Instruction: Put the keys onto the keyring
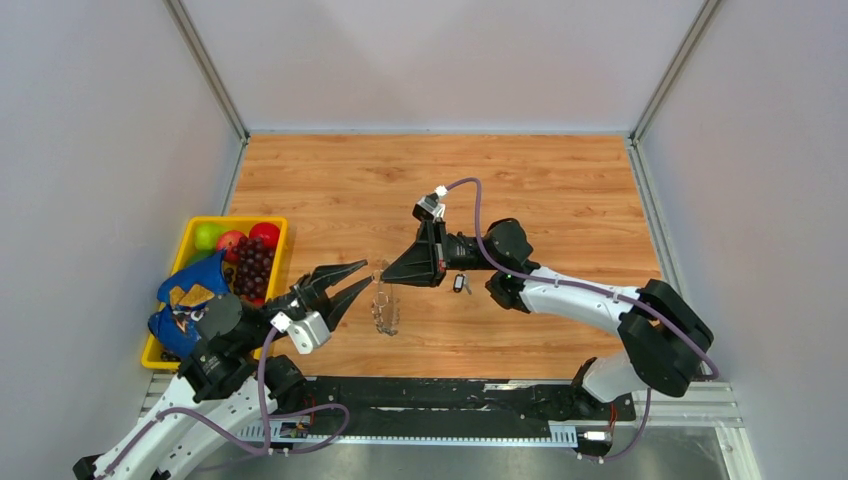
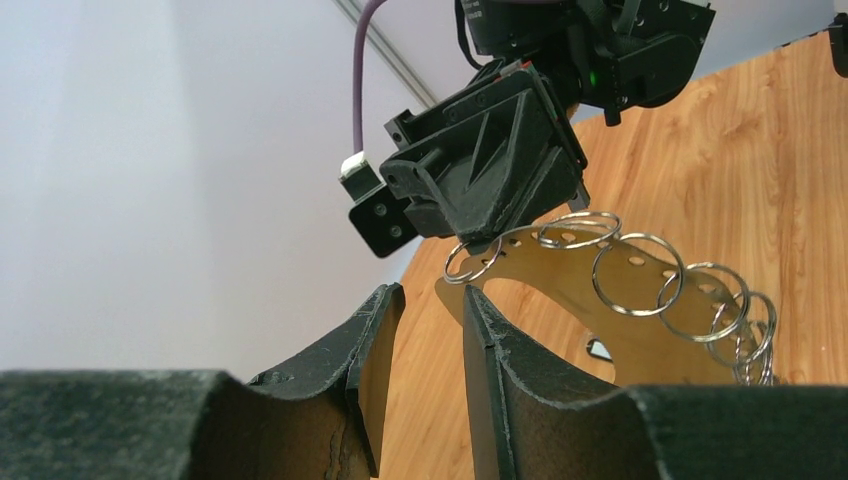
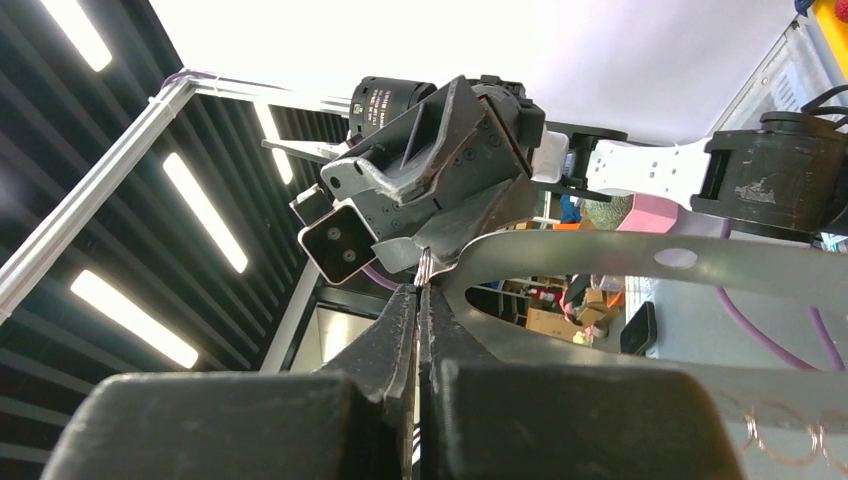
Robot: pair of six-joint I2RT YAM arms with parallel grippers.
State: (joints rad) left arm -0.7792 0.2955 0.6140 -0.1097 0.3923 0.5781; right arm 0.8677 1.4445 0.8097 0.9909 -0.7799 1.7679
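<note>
The keyring is a thin see-through curved strip whose edge carries several silvery split rings; it hangs over the table between the two grippers. My right gripper is shut on the small end ring, and that ring shows as a thin edge at the fingertips of the right gripper. My left gripper is open and empty just left of that ring, its jaws below and in front of it, not touching. One key with a black head lies on the table under the right arm.
A yellow basket with fruit and grapes stands at the left table edge, with a blue bag at its near end. Grey walls close the table on three sides. A black rail runs along the near edge.
</note>
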